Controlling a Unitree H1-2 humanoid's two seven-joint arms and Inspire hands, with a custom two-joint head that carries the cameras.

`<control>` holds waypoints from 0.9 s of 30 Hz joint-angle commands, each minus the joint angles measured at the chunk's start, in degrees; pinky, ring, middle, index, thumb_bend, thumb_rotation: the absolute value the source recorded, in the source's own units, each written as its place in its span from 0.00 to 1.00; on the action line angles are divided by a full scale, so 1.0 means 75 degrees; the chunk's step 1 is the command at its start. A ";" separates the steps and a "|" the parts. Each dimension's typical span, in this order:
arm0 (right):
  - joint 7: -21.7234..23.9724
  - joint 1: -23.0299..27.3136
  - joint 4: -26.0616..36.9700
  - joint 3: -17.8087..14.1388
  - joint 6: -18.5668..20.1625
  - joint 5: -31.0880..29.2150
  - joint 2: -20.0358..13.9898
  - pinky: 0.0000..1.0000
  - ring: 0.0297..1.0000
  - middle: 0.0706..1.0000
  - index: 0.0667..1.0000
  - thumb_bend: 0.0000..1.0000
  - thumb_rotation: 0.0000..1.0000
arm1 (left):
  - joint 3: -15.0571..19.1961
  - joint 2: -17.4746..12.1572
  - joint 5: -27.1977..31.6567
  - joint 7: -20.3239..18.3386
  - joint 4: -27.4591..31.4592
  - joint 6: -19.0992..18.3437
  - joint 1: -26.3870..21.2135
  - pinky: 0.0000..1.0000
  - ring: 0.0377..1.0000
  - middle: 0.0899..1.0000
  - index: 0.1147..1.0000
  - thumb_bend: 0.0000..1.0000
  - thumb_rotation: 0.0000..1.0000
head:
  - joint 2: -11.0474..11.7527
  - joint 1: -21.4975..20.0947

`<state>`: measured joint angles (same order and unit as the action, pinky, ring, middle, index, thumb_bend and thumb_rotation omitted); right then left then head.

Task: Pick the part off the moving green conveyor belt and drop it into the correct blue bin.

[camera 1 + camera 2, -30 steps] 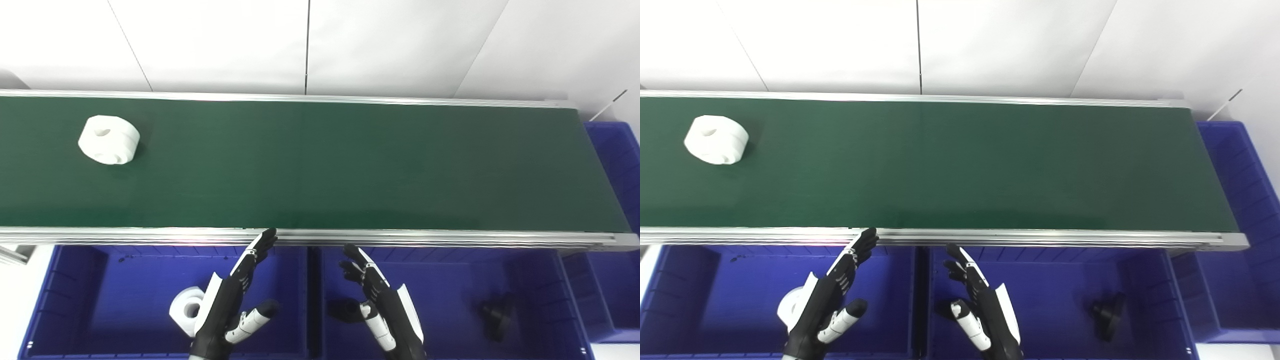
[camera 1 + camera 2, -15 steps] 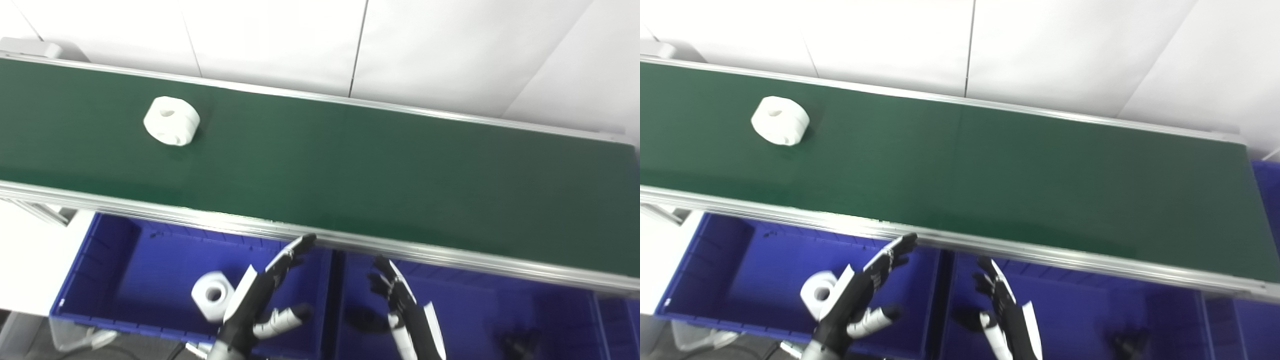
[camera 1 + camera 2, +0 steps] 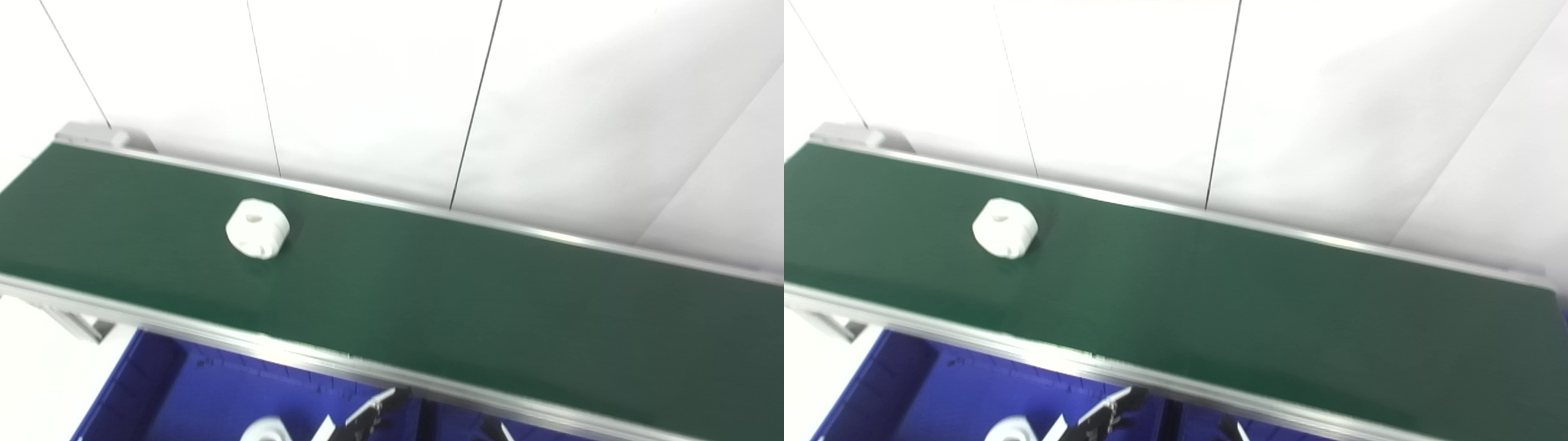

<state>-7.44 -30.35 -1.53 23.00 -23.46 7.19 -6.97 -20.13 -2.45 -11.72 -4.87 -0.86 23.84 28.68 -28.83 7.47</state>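
We see the green conveyor belt (image 3: 429, 294) carrying the white part (image 3: 257, 228) near its left end, the blue bin (image 3: 202, 398) waiting below for drops, and our left hand (image 3: 373, 416) poised there, open and empty, right hand barely visible.

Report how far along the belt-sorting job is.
Done: one white part already lies in the blue bin. In hand: nothing; only both hands' fingertips show at the bottom edge. Left: the white part on the green belt must be picked and binned.
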 commanded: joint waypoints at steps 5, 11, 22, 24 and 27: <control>-0.0183 0.0149 0.0130 0.0170 -0.0462 0.0001 0.0028 0.86 0.87 0.91 0.93 0.80 1.00 | -0.0026 -0.0165 0.0136 -0.0068 -0.0142 0.0352 -0.0160 0.83 0.88 0.87 0.84 0.76 0.73 | 0.0194 0.0044; -0.0328 0.0235 0.0054 0.0282 -0.0462 0.0014 0.0017 0.83 0.85 0.90 0.92 0.80 1.00 | -0.0044 -0.0092 0.0365 0.0091 0.0147 0.0400 -0.0119 0.78 0.85 0.84 0.81 0.79 0.73 | 0.0186 0.0130; -0.0404 0.0303 0.0023 0.0366 -0.0462 -0.0040 -0.0015 0.81 0.84 0.90 0.92 0.76 1.00 | -0.0182 -0.0419 0.0754 -0.0405 0.3261 -0.0011 -0.0211 0.66 0.77 0.77 0.74 0.83 0.45 | 0.0045 0.0255; -0.0401 0.0325 0.0001 0.0379 -0.0462 -0.0047 0.0002 0.81 0.84 0.90 0.92 0.76 1.00 | 0.0041 -0.0546 0.0473 -0.0494 0.3622 -0.0108 -0.0551 0.64 0.76 0.77 0.72 0.87 0.42 | 0.0051 0.0257; -0.0397 0.0376 -0.0057 0.0404 -0.0461 -0.0059 0.0032 0.80 0.84 0.90 0.92 0.76 1.00 | 0.0728 -0.0808 -0.0299 -0.0541 0.3979 -0.0419 -0.1349 0.62 0.75 0.77 0.72 0.95 0.37 | 0.0063 0.0251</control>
<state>-10.29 -27.57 -2.53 25.83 -23.46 7.15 -7.02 -16.06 -7.66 -11.40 -8.63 26.81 21.62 20.90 -28.30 9.32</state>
